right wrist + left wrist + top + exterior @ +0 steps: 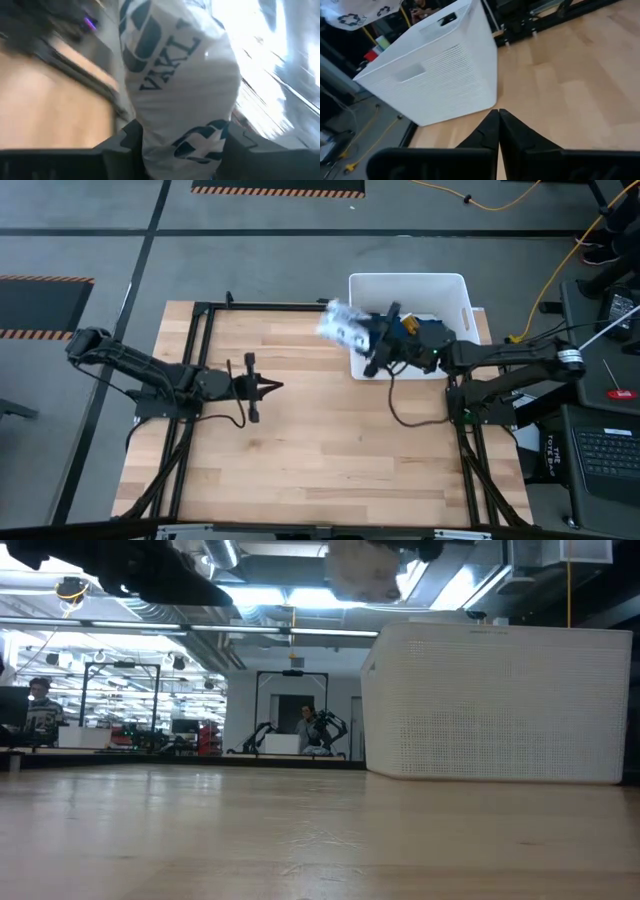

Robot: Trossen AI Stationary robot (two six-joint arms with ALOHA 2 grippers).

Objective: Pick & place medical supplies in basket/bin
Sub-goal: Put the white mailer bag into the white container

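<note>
The white packet (340, 325), clenched by the right end effector (372, 340) at the tub's (455, 288) 9 o'clock rim, could be dropped outside if released early

We count one white tub (455, 292) on one wooden table (320, 440). We see one white packet with dark printed marks (340, 323). We count two dark arms, so two grippers: the left gripper (275, 387) and the right gripper (375, 340).
</note>
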